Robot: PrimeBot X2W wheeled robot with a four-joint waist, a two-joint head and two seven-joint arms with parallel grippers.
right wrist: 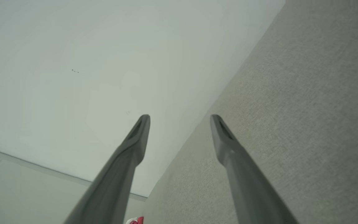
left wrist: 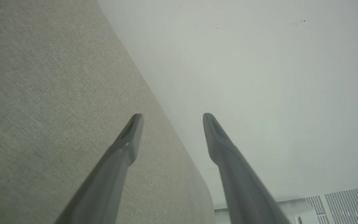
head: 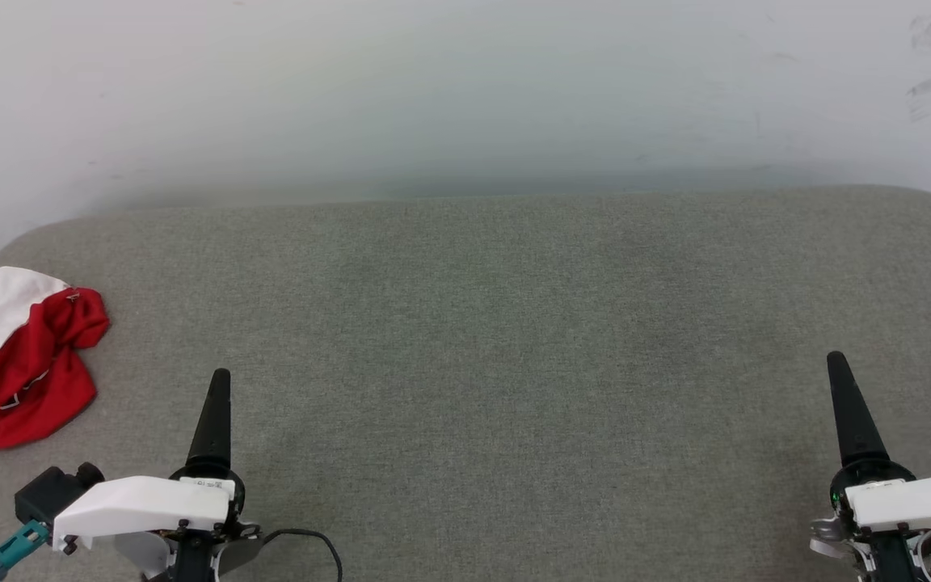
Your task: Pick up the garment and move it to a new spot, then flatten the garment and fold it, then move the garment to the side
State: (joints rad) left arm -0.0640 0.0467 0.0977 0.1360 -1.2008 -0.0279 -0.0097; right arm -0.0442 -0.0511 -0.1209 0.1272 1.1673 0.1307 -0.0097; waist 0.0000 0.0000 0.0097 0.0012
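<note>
Pointing forward above the grey tabletop (head: 465, 323), the left end effector (head: 221, 378) and right end effector (head: 836, 357) stand well apart, fingers spread, empty; the crumpled red garment (head: 25, 368) lies at its left edge.

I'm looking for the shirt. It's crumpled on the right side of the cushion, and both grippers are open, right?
No. The shirt lies crumpled on the left side of the cushion, as the head view shows. The left gripper and right gripper are open.
</note>
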